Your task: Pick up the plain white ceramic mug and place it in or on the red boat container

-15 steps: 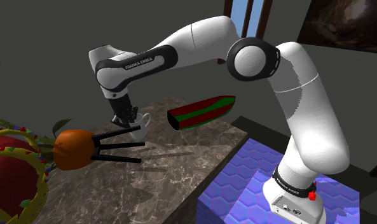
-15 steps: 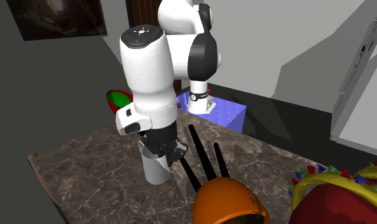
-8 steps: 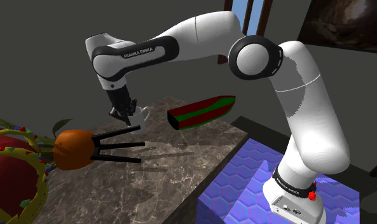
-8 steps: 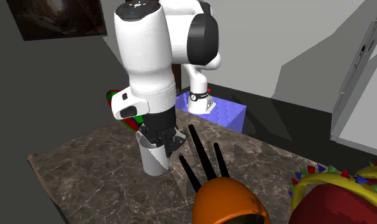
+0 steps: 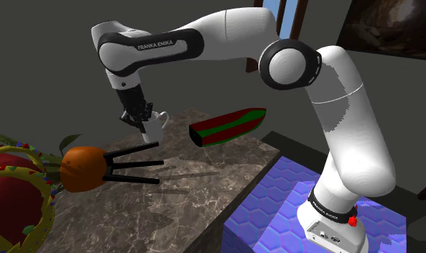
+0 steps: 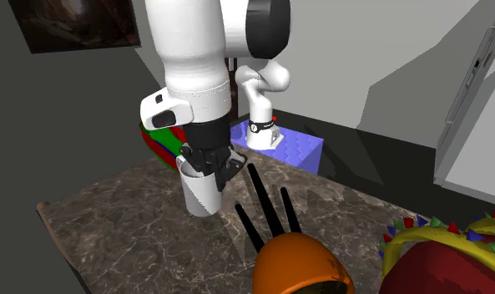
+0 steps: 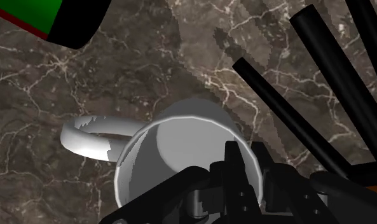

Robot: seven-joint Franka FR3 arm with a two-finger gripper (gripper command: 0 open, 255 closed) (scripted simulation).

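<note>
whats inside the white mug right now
The mug looks bare and grey inside. The gripper, clasping its rim, covers the near part of the interior.

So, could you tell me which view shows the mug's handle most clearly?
The wrist view: the handle of the white mug arcs out clear beside the rim. The shoulder view shows it tiny; the second exterior view gives the mug's plain wall.

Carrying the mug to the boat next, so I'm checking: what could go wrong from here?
The gripper pinches the white mug by one side of its rim, so it could swing or slip during the carry. The black prongs of the orange object lie close beside the mug; a low sweep might clip them.
</note>
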